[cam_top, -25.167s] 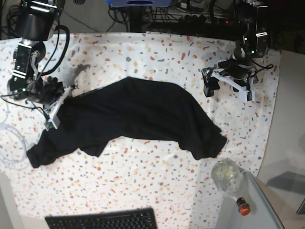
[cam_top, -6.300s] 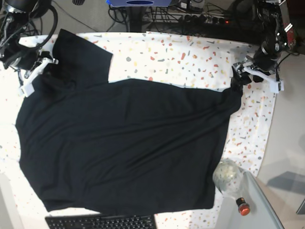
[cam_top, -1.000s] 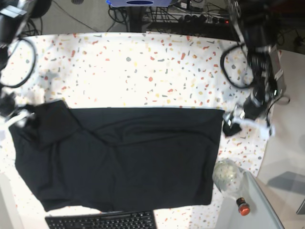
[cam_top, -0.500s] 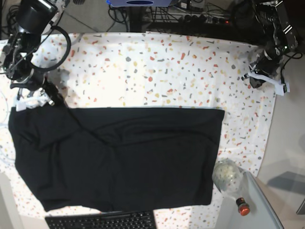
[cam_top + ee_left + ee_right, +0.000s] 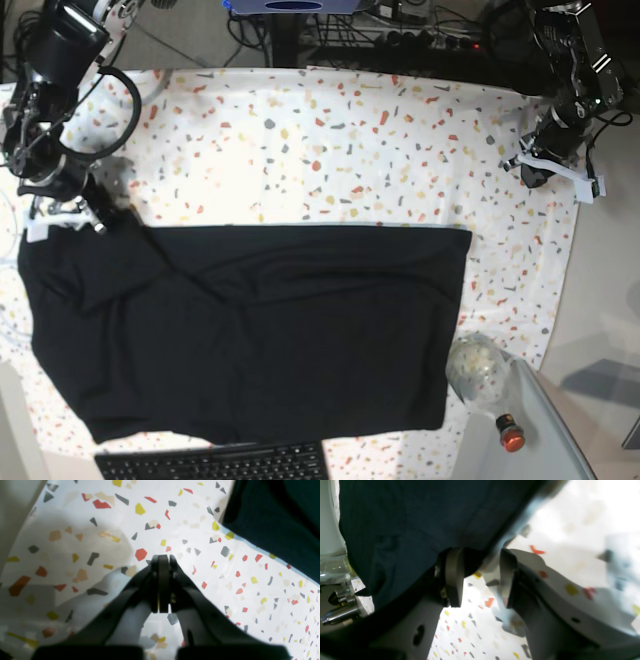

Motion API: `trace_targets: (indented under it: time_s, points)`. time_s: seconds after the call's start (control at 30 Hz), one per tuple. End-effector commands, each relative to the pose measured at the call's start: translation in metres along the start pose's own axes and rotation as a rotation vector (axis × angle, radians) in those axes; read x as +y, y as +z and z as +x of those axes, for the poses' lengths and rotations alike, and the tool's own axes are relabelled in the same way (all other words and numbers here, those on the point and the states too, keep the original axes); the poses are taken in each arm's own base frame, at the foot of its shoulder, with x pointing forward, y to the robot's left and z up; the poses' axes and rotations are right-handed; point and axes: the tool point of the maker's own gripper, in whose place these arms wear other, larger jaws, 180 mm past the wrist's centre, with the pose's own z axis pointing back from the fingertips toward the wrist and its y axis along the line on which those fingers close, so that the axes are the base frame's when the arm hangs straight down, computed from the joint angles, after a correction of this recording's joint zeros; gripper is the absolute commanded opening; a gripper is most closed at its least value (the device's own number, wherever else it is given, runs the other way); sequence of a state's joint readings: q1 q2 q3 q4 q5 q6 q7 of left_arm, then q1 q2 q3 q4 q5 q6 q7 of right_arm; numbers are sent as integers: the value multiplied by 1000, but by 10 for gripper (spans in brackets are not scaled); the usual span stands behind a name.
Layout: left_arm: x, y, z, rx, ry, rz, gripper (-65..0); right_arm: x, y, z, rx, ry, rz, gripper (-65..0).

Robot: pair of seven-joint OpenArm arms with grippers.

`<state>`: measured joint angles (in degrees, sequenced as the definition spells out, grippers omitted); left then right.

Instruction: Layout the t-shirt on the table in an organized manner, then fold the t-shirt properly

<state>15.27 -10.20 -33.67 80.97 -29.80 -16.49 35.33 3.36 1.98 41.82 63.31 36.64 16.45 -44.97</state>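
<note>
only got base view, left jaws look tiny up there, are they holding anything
observer: No. The left gripper has its jaws shut on nothing, above bare table.
operator: and the right one, is it on the shirt
observer: The right gripper has its jaws apart. The shirt edge sits at the tip of one finger, and table shows through the gap.

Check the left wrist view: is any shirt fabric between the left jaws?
No. The left gripper is shut on nothing over bare table; the black t-shirt lies apart.
</note>
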Motion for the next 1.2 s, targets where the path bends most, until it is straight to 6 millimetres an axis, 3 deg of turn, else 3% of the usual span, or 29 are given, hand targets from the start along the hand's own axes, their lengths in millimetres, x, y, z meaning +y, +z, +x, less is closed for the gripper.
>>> trace_targets:
  time_s: [0.0,0.27,0.33,0.4,0.43,0.77,1.17]
  points:
    - [1,2,15,-42,-15,-3,-650,11,2,20,-46,18,29,-437]
    - [2,3,14,-38,-16,-2,-650,25,-5,15,-22,60,47,-446]
    - [2,3,13,-37,-17,-1,-650,25,-5,14,-18,59,47,-504]
    - [2,3,13,-36,-17,-1,-650,27,-6,12,-13,61,51,-627]
    - [2,3,13,-36,-17,-1,-650,28,-5,13,-15,65,52,-650]
    - [2,2,15,-41,-18,-2,-650,44,-7,13,57,81,75,-650]
    - [3,3,16,-43,-17,2,-650,43,-7,13,58,77,74,-650]
